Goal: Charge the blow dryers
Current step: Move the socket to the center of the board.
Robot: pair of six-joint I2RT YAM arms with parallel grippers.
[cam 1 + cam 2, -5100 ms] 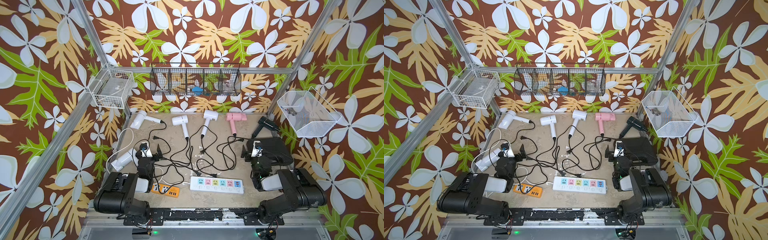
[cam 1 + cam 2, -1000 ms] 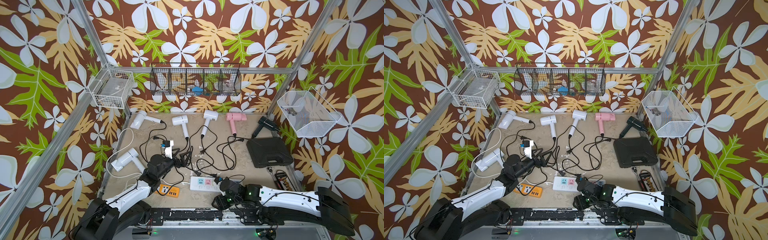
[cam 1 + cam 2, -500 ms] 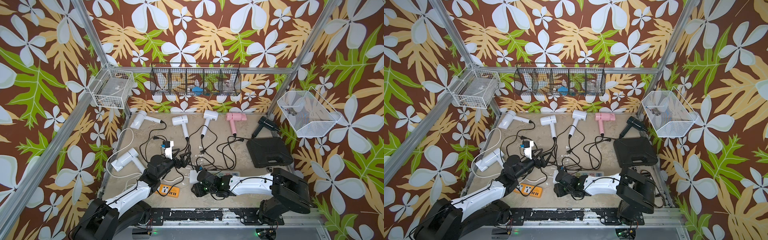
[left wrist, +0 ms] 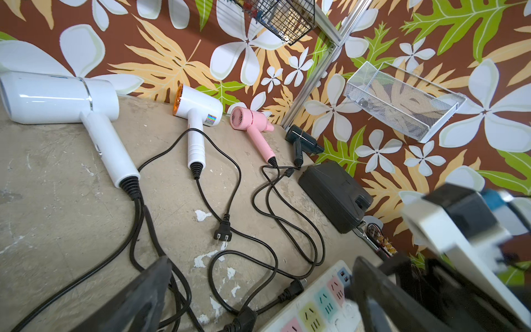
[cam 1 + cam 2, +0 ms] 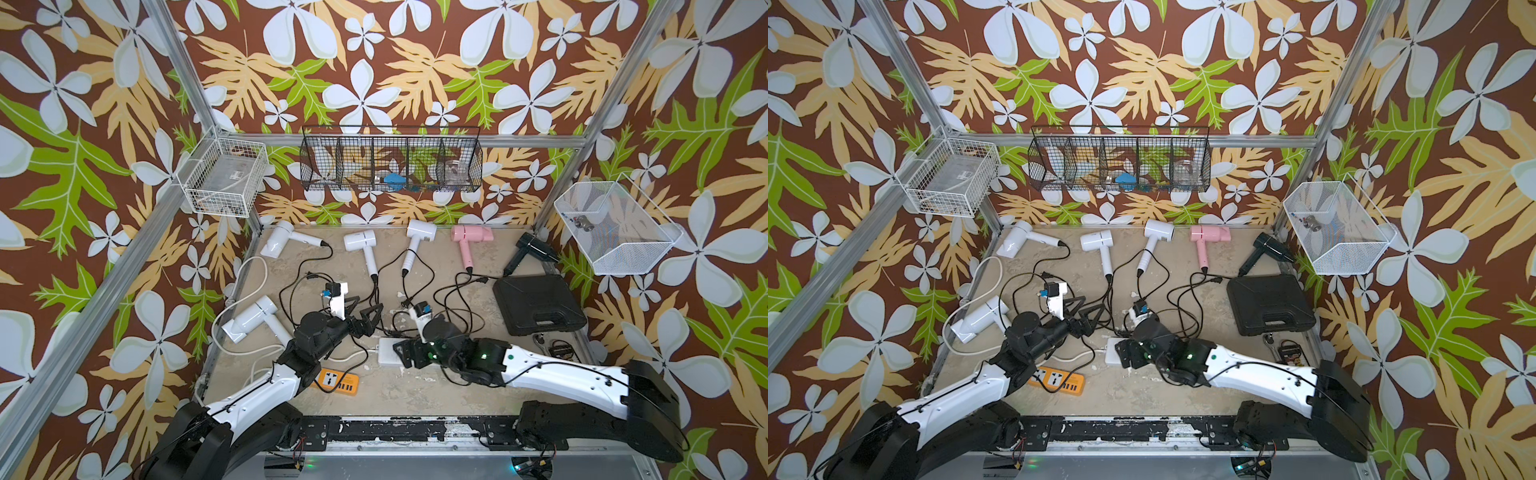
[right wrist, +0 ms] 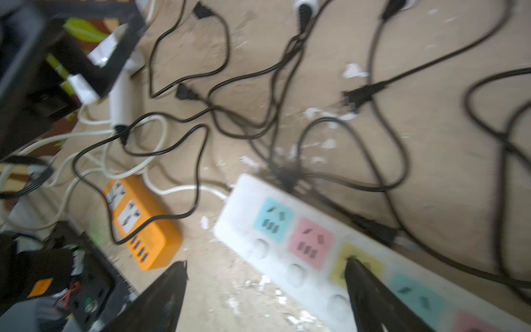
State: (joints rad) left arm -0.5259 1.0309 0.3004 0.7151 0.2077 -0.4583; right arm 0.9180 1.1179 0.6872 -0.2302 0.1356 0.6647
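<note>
We are holding the left jaws and right jaws wide open and empty, above the cords point(image 4: 137, 207) and the white power strip point(image 6: 244, 230). The blow dryers point(image 5: 361, 241) are lying mostly along the counter's point(image 5: 415, 395) far edge. We are planning to pinch a loose plug point(image 4: 223, 234) by its body, prongs toward a socket.

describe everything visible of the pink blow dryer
The pink T-shaped plastic blow dryer lies flat on the beige tabletop by the back wall, barrel along the wall, handle toward the robot. A round slotted grille closes one barrel end. A thin black cord leaves the handle's tip. Nothing else touches it.
</note>
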